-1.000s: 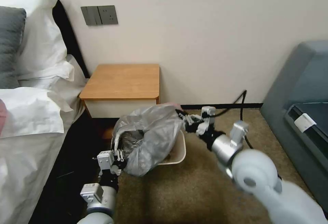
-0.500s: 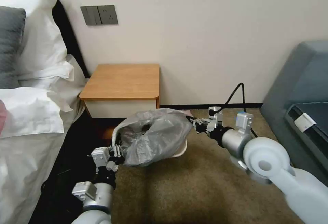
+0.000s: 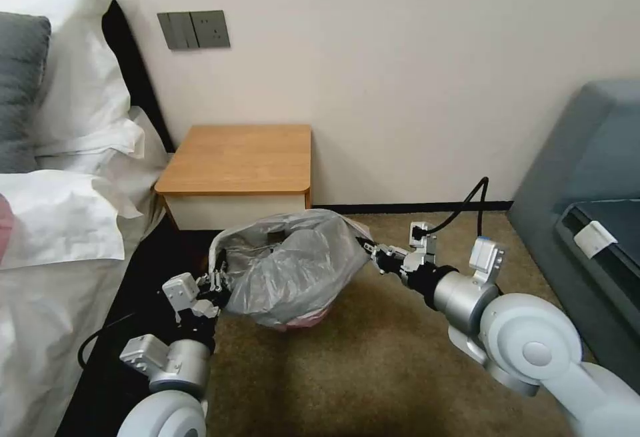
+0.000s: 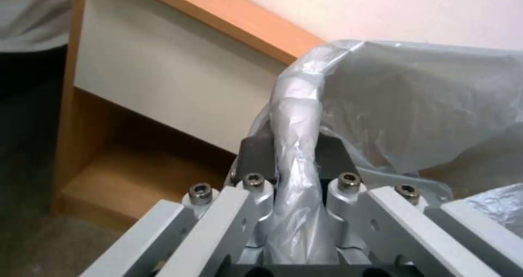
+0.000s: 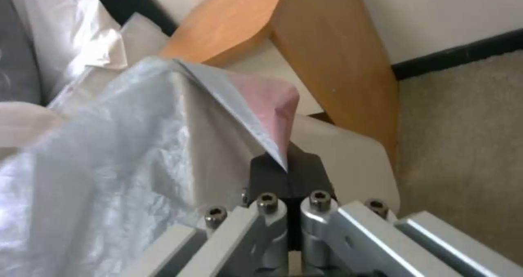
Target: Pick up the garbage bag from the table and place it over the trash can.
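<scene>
Between two tools (left [image 3: 217, 281], right [image 3: 365, 247]), one garbage bag [image 3: 293, 263]

The head camera looks forward and down from well back. Each wrist camera sits close behind its own pincer, looking along its fingers. All three share the garbage bag [image 3: 293, 263] and the nightstand [image 3: 240, 160] beyond the pincers.

wooden table [image 3: 240, 157], brown carpet floor [image 3: 373, 370]
</scene>
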Controlling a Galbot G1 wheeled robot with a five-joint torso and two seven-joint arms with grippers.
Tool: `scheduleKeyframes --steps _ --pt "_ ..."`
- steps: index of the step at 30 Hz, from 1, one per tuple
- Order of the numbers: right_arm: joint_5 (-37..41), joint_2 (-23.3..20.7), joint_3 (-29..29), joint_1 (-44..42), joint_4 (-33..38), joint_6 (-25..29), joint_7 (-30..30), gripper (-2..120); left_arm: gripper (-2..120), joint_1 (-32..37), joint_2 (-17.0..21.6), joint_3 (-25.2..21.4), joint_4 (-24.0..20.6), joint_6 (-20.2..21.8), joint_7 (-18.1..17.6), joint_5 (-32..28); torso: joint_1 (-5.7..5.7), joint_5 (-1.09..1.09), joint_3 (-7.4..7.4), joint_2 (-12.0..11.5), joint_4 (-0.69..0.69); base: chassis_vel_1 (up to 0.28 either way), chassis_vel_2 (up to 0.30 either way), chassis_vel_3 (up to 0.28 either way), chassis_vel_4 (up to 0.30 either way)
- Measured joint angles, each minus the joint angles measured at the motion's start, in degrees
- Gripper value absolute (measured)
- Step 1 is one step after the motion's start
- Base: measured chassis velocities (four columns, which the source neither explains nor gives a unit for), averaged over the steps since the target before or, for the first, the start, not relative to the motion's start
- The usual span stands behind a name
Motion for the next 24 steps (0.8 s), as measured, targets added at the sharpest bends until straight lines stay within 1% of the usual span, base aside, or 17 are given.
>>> scheduleKeyframes --steps 1,2,3,5,6,8,9,11,12,14,15,17,24 --pt "-2.37 0.20 -0.20 -0.24 -1.24 0.45 -2.18 0 8 -0.02 -0.03 0.00 -0.02 0.23 0.21 -0.51 0.00 0.00 0.00 0.00 0.00 0.000 0.000 0.000 0.000" --pt "-2.37 0.20 -0.20 -0.24 -1.24 0.45 -2.18 0 8 -0.02 -0.03 0.00 -0.02 0.23 0.21 -0.51 0.00 0.00 0.00 0.00 0.00 0.000 0.000 0.000 0.000" --pt "-4.42 0.31 -0.37 -0.38 -2.27 0.93 -4.18 0 8 -0.02 -0.04 0.01 -0.06 0.50 0.34 -0.95 0.00 0.00 0.00 0.00 -0.01 0.000 0.000 0.000 0.000" --pt "-11.54 0.62 -0.94 -0.54 -5.73 2.85 -10.77 0 8 0.07 -0.04 -0.01 -0.22 0.95 0.76 -2.21 0.00 0.00 0.00 0.00 0.00 0.000 0.000 0.000 0.000" --pt "-11.54 0.62 -0.94 -0.54 -5.73 2.85 -10.77 0 8 0.07 -0.04 -0.01 -0.22 0.95 0.76 -2.21 0.00 0.00 0.00 0.00 0.00 0.000 0.000 0.000 0.000" --pt "-16.66 1.01 -1.59 -0.54 -8.32 5.45 -15.16 0 8 0.12 -0.06 -0.03 -0.32 1.08 0.98 -3.02 0.00 0.00 0.00 0.00 -0.01 0.000 0.000 0.000 0.000" --pt "-16.66 1.01 -1.59 -0.54 -8.32 5.45 -15.16 0 8 0.12 -0.06 -0.03 -0.32 1.08 0.98 -3.02 0.00 0.00 0.00 0.00 -0.01 0.000 0.000 0.000 0.000" --pt "-21.82 1.79 -2.22 -0.48 -11.39 9.15 -20.43 0 8 0.16 -0.08 -0.03 -0.66 1.31 1.05 -3.67 0.00 0.00 0.00 0.00 -0.01 0.000 0.000 0.000 0.000" --pt "-21.82 1.79 -2.22 -0.48 -11.39 9.15 -20.43 0 8 0.16 -0.08 -0.03 -0.66 1.31 1.05 -3.67 0.00 0.00 0.00 0.00 -0.01 0.000 0.000 0.000 0.000" --pt "-24.58 2.68 -2.51 -0.01 -13.65 11.34 -23.30 0 8 0.29 -0.05 -0.05 -0.89 1.51 1.19 -3.88 0.00 0.00 0.00 0.00 0.00 0.000 0.000 0.000 0.000" --pt "-24.58 2.68 -2.51 -0.01 -13.65 11.34 -23.30 0 8 0.29 -0.05 -0.05 -0.89 1.51 1.19 -3.88 0.00 0.00 0.00 0.00 0.00 0.000 0.000 0.000 0.000" --pt "-27.35 3.36 -2.66 0.24 -15.01 12.83 -25.12 0 8 0.39 0.08 -0.27 -1.14 1.55 0.97 -4.57 0.00 0.01 0.00 0.00 0.00 0.000 0.000 0.000 0.000" --pt "-29.98 3.80 -2.23 -2.85 -13.17 13.32 -24.50 0 8 -0.23 0.16 -1.42 -1.32 2.21 -0.57 -7.28 0.00 0.00 0.00 0.00 -0.01 0.000 0.000 0.000 0.000"
